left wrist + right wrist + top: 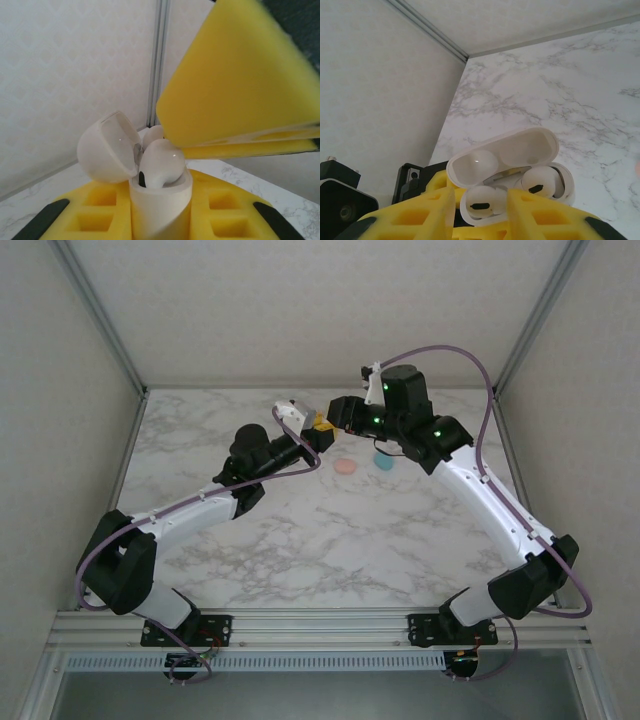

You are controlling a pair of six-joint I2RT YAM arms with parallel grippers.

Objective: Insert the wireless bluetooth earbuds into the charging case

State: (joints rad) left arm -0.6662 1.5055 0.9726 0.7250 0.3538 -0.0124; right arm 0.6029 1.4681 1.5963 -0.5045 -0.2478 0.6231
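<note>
Earbuds (481, 205), both white, sit in the open case (502, 160), which the left gripper (160, 220) clamps by its base. Glossy, light and hard, they would likely slip, so are best pinched across the bulb. The right gripper (482, 197) straddles the near bud, jaws narrow; whether it grips is unclear. Left wrist view shows how proud the buds stand; right wrist view shows both sockets filled.

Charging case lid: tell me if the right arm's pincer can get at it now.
Probably yes. The left pincer holds the charging case raised, its lid swung open, and the right pincer sits right at it with nothing visible between them.
</note>
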